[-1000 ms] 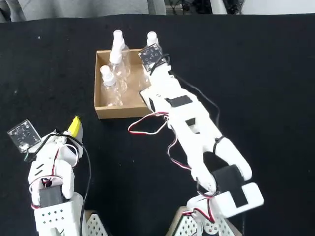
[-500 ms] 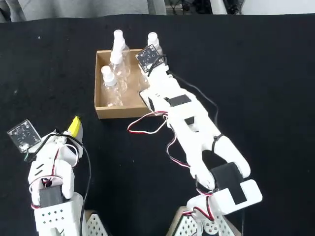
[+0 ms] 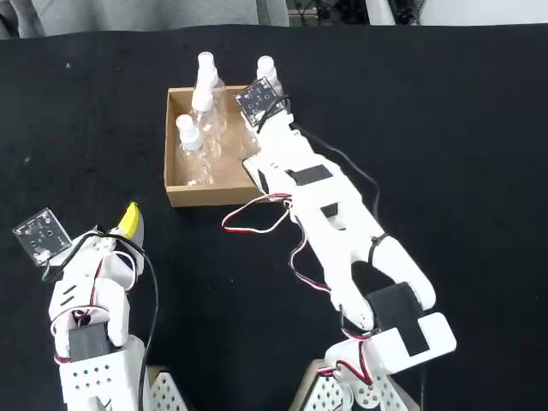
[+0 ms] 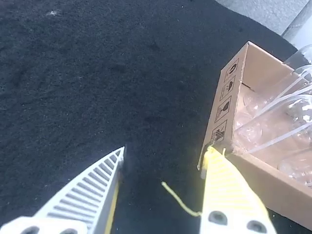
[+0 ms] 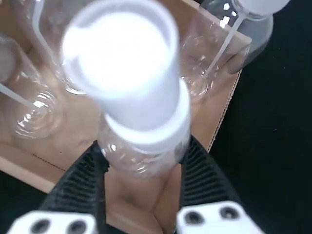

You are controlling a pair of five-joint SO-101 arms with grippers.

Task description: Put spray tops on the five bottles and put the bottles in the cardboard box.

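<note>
The cardboard box [image 3: 175, 184] stands at the table's far middle. Three clear bottles with white spray tops [image 3: 187, 130] stand in its left half, and a fourth [image 3: 265, 67] at its far right corner. My right arm [image 3: 300, 175] stretches over the box's right side. In the right wrist view my right gripper [image 5: 141, 165] is shut on a fifth clear bottle with a white spray top [image 5: 127, 73], held upright above the box floor [image 5: 141, 195]. My left gripper [image 4: 163, 161] is open and empty, low over the cloth, short of the box's near left corner [image 4: 225, 105].
Black cloth covers the whole table, with open room left, right and in front of the box. A red and white cable loop [image 3: 257, 218] hangs off the right arm just in front of the box. The left arm [image 3: 86, 282] sits at the near left.
The right arm held still over the box with its bottle. The left arm has not moved.
</note>
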